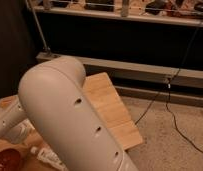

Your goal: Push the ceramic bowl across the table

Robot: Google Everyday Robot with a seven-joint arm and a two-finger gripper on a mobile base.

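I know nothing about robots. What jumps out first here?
A bulky white arm fills the centre, hiding much of the wooden table. Its gripper sits at the left edge, close to the red ceramic bowl in the bottom-left corner.

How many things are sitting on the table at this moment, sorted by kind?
red bowl: 1
white tube: 1
Total: 2 in view on the table.
The arm covers much of the tabletop, so more may lie behind it. The hand shows at the lower left, just above the red bowl.
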